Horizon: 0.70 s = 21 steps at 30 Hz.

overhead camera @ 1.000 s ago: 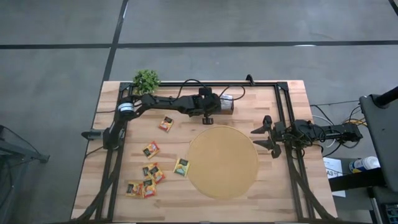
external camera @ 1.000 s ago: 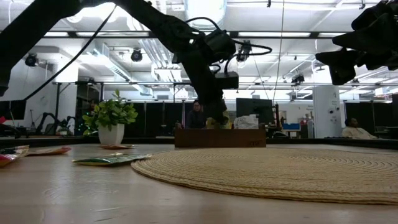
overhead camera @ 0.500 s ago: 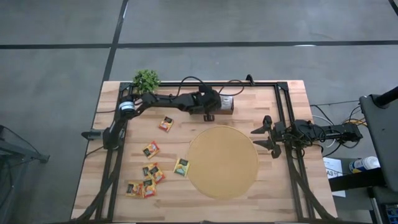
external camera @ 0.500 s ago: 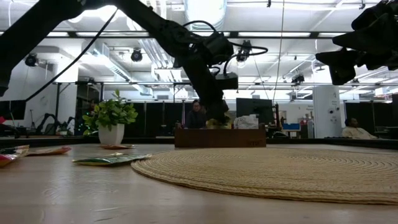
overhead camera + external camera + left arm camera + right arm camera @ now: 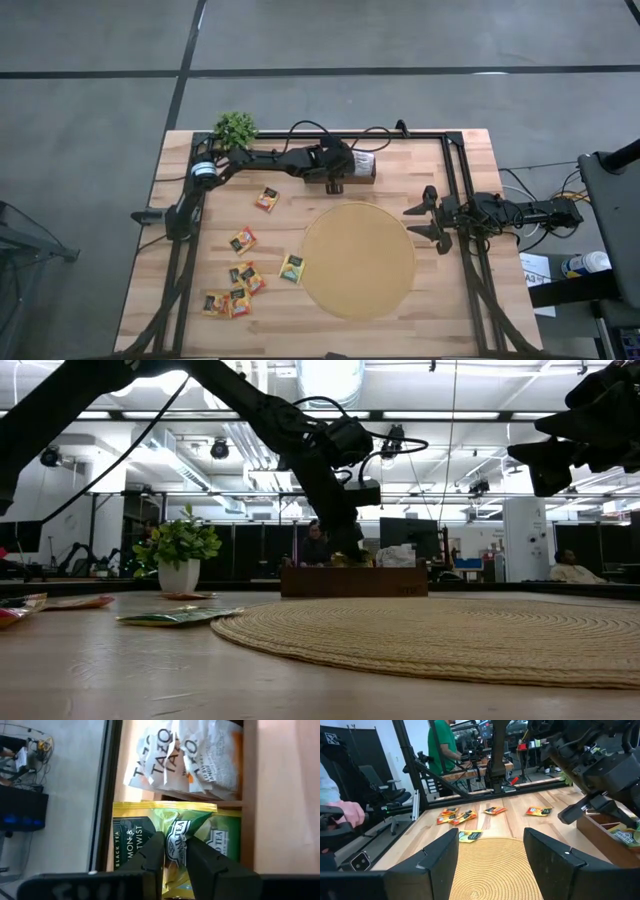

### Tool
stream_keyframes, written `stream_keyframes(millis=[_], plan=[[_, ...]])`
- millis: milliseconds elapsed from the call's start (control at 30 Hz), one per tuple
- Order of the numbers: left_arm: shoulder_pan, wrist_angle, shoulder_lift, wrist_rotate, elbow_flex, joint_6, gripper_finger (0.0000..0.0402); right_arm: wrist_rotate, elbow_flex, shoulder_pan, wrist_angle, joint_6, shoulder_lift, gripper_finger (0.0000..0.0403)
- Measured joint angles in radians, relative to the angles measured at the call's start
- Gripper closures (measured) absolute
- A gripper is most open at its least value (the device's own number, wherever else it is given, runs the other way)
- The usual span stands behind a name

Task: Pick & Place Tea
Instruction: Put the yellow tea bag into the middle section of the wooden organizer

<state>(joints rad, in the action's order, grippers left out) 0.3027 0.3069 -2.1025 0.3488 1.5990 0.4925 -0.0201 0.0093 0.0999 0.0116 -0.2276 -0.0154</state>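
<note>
- Loosening left gripper (image 5: pixel 176 840) from nearly shut to a narrow gap, low over the wooden tray (image 5: pixel 248 795).
- Left a yellow-green tea sachet (image 5: pixel 150 820) between the parted fingers, in the slot beside the white sachets (image 5: pixel 200 760); judged released, so one placement about done.
- Kept right gripper (image 5: pixel 420 222) part open, empty, waiting beside the mat (image 5: pixel 358 260).
- Still to fetch: loose sachets (image 5: pixel 243 240) on the table.

We see the left gripper (image 5: pixel 174 856) has edged further over the wooden tray (image 5: pixel 362 168), its fingers loosening around the yellow-green sachet (image 5: pixel 176 840) between them.
</note>
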Motion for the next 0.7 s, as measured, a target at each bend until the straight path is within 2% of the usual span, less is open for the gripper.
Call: stream_keyframes(millis=[100, 300, 433, 500, 700], plan=[[0.0, 0.002, 0.0, -0.026, 0.0, -0.005, 0.0308, 0.0, 0.0, 0.0, 0.0, 0.0, 0.0, 0.0181], [0.001, 0.029, 0.004, -0.015, 0.0, -0.017, 0.0242, 0.0, 0.0, 0.0, 0.0, 0.0, 0.0, 0.0181], [0.001, 0.046, 0.011, 0.056, 0.0, -0.014, 0.0205, 0.0, 0.0, 0.0, 0.0, 0.0, 0.0, 0.0181], [-0.001, 0.07, 0.019, 0.082, 0.0, -0.004, 0.0196, 0.0, 0.0, 0.0, 0.0, 0.0, 0.0, 0.0181], [-0.002, 0.082, 0.057, 0.055, 0.0, 0.006, 0.0191, 0.0, 0.0, 0.0, 0.0, 0.0, 0.0, 0.0181]])
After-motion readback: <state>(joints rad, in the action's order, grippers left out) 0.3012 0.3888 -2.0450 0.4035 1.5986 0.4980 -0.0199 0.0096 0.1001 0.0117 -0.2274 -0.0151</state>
